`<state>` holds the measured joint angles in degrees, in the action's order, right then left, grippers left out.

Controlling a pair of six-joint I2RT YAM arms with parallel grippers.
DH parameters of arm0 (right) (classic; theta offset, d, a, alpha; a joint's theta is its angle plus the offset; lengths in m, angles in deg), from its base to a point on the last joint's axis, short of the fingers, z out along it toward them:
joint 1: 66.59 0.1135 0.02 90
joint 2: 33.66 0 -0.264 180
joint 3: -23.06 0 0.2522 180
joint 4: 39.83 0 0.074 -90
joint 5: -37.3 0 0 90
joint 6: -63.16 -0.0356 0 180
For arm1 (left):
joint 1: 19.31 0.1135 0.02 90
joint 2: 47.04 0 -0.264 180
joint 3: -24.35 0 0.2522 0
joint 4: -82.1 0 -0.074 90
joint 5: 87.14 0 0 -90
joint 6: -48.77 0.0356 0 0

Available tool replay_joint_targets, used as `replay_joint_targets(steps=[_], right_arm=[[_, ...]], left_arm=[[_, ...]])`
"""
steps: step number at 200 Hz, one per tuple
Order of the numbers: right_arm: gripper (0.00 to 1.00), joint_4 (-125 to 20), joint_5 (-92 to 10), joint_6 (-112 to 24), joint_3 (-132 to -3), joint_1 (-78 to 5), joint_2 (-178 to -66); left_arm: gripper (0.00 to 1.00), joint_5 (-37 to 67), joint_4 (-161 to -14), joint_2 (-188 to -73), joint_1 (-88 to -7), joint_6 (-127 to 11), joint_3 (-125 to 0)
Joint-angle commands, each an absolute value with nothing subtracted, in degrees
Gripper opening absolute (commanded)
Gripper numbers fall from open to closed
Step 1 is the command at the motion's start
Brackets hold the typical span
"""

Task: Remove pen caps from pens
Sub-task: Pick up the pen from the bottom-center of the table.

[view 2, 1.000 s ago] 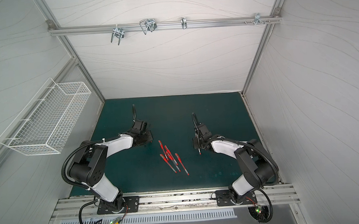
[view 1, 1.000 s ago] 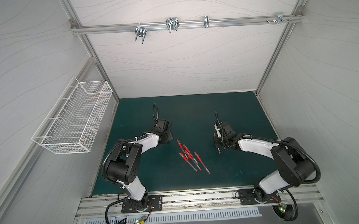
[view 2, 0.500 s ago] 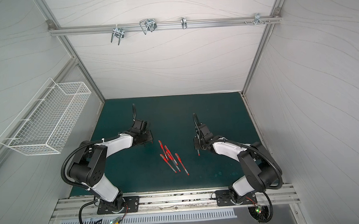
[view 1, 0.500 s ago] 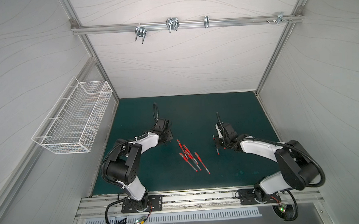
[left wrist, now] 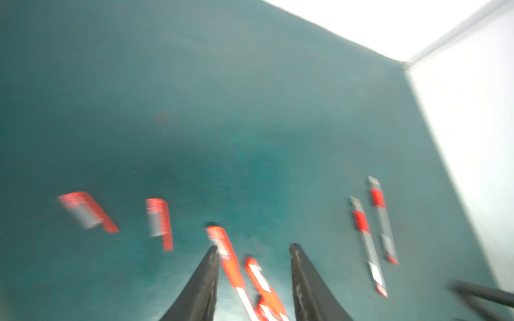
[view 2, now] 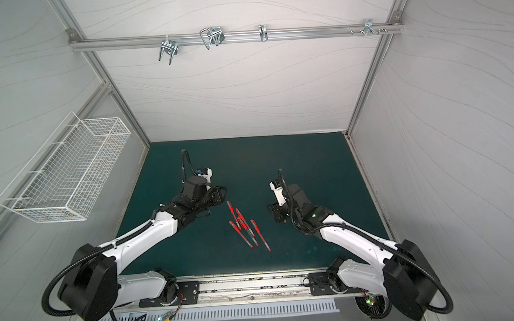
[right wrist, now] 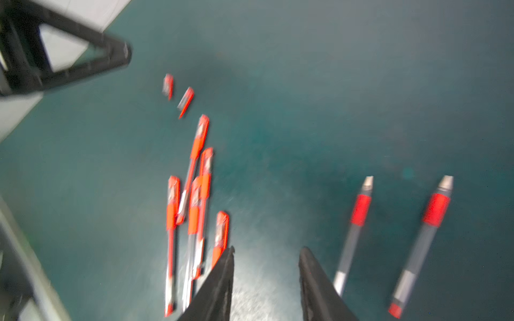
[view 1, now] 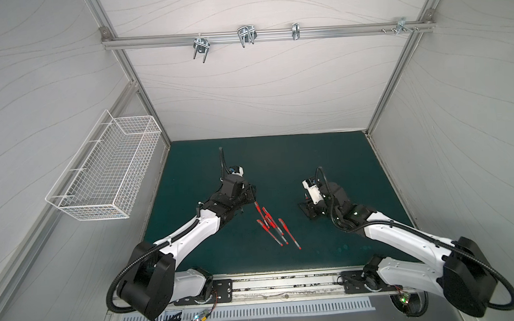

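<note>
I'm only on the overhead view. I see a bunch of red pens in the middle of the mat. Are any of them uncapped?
Observer: Yes. The right wrist view shows two uncapped pens lying side by side on the mat next to the right gripper.
Operator: Where are their caps?
Observer: The left wrist view shows two loose caps on the mat ahead of the left gripper, apart from each other.
Operator: Is either gripper holding anything?
Observer: No. In the wrist views both stand open and neither is clamped on anything, though both views are blurred.
</note>
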<state>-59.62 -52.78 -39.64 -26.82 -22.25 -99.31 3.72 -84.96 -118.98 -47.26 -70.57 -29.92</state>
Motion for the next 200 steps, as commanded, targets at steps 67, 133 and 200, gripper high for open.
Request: replay_joint_targets(steps=[67, 133, 200], right_arm=[[0.38, -69.33, -56.61, -36.31, -37.84, -10.50, -120.47], [0.36, -71.78, -57.58, -37.05, -40.88, -10.08, -125.68], [0.34, -73.93, -57.63, -36.50, -42.37, -8.94, -128.35]], left_arm=[[0.36, 8.33, -79.13, -126.93, -47.40, -69.00, -37.04], [0.30, 12.37, -77.95, -129.91, -47.42, -69.00, -38.89], [0.29, 12.50, -78.21, -129.92, -47.39, -69.00, -38.83]])
